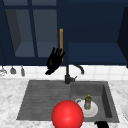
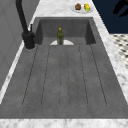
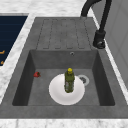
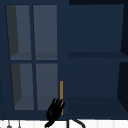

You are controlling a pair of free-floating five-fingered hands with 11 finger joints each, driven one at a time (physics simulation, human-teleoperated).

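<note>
Front view: left robot hand (image 1: 54, 61), fingers straight, rests against the cabinet handle (image 1: 61, 41) at twelve o'clock of the sink (image 1: 37, 100), placed to pull; right robot hand (image 1: 102, 124), fingers untellable, hangs at five o'clock

My right hand (image 1: 102, 124): cut off by bottom edge, fingers unreadable. Red ball (image 1: 67, 115): bottom cropped, hides near sink rim (image 1: 37, 117).

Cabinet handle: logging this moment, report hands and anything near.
Left hand open, fingers up at the cabinet handle. Right hand low at the sink's front edge. Red ball in front; bottle upright on plate in basin.
</note>
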